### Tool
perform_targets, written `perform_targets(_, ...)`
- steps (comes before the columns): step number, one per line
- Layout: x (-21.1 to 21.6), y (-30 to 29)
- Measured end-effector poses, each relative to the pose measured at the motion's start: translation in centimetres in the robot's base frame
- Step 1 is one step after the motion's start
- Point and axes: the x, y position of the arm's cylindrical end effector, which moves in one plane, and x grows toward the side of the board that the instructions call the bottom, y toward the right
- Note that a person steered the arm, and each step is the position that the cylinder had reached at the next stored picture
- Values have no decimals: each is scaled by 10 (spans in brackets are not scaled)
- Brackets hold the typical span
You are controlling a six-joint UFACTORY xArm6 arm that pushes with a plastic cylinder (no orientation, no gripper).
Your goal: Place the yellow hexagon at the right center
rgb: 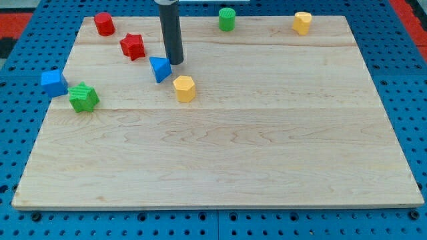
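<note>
**Tip beside the blue triangle, hexagon just below**

Jaws: none on this rig, only my tip [175, 63], touching or just beside the blue triangle [159, 69]. Rod's upper end is cut off. Yellow hexagon [184, 88] sits upright, left of centre, near the tip.

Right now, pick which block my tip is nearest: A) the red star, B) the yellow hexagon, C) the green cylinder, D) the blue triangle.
D: my tip stands just at the upper right of the blue triangle, closer to it than to the yellow hexagon below.
</note>
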Motion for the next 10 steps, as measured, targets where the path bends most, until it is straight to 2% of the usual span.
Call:
perform_targets(2,48,-35)
perform_targets(3,76,-1)
perform_targets(4,77,68)
perform_targets(5,65,89)
perform_targets(8,53,211)
perform_targets(9,29,217)
perform_targets(10,25,221)
